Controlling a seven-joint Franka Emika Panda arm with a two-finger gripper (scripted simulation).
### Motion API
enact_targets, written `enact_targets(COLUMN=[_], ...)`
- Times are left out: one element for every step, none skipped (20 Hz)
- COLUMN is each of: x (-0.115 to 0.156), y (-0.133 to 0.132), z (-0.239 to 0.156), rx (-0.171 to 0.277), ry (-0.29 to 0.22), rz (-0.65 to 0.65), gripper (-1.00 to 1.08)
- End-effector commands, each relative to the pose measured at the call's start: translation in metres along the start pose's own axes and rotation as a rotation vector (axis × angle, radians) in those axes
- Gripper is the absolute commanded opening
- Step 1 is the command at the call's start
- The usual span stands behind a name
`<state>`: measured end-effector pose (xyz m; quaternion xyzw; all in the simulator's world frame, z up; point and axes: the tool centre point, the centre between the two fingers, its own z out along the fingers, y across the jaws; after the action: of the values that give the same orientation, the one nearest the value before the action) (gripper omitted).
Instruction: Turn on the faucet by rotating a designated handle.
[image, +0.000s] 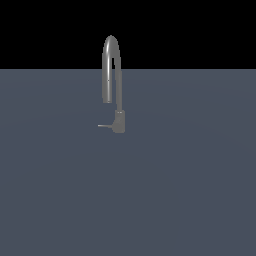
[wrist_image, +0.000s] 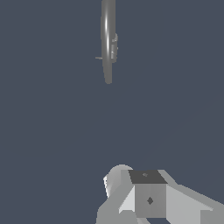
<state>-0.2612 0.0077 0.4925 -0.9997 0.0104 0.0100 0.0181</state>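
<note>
Exterior view, read from left to right. A flat grey-blue bench (image: 60, 190) fills the lower part of the scene beneath a black background. Slightly toward the exterior view's left of centre, the handle (image: 103, 126), a short thin grey lever, projects roughly level from the base toward the exterior view's left. It joins the short blocky base of the faucet (image: 119, 80), which stands upright on the bench. From the base a slim tube rises, arches over at the top and descends again on the exterior view's left side; the open spout end hangs above the handle, clear of it. No part of the arm appears in this view.

Wrist view. The faucet (wrist_image: 107, 39) is seen from above as a narrow bright bar, with the handle (wrist_image: 99, 57) a small stub at its side. Pale, faceted parts of the gripper (wrist_image: 146, 197) occupy the near foreground, well apart from the faucet and touching nothing visible. The fingertips cannot be made out, so it cannot be told whether the jaws are spread or pressed together.
</note>
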Motion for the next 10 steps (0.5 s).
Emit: enact_targets(x=[0.000,0.000,0.001,0.002,0.003,0.005,0.007,0.009,0.012,0.014], y=[0.000,0.000,0.000,-0.001,-0.001,-0.002,-0.003,-0.004,-0.005,-0.006], z=[0.000,0.000,0.000,0.001,0.002,0.003,0.004,0.005,0.007,0.009], rx=[0.000,-0.001,-0.004,-0.008,-0.015,-0.023,-0.034,-0.046,-0.060,-0.075], ry=[0.000,0.000,0.000,0.000,-0.001,-0.001,-0.002,-0.002,-0.003,-0.004], rz=[0.000,-0.001,-0.004,-0.009,-0.015,-0.024,-0.034,-0.047,-0.061,-0.077], gripper=[-1.00,-1.00,-1.00,-1.00,-1.00,-1.00,-1.00,-1.00,-1.00,-1.00])
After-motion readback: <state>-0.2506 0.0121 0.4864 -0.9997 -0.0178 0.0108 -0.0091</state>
